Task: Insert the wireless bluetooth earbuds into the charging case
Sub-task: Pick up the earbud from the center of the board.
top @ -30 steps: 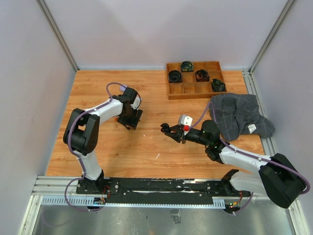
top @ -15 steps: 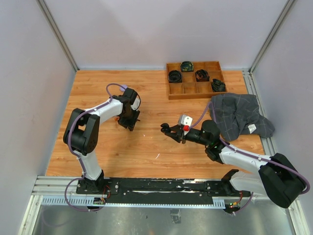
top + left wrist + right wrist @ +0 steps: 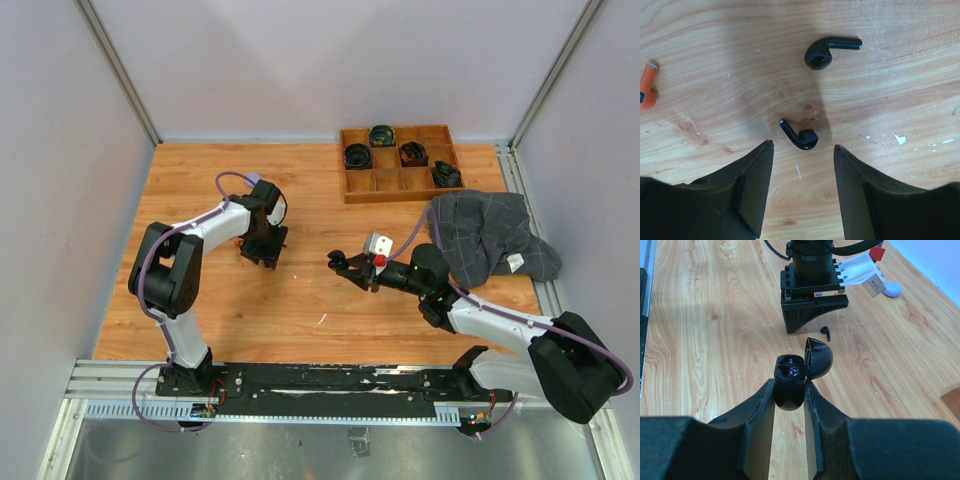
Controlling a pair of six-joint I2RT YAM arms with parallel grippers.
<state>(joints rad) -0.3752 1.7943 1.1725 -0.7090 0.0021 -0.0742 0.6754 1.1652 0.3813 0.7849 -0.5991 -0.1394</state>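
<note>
At left-wrist edge, orange earbud (image 3: 647, 91) lies cropped.

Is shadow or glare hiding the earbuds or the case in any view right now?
Left wrist: a soft shadow ahead of the left gripper covers the nearer black earbud, which reads sharp. Right wrist: glare on the glossy charging case, held by the right gripper, muddies its wells; the fingers look soft. Top external: even light, earbuds too small to see.
</note>
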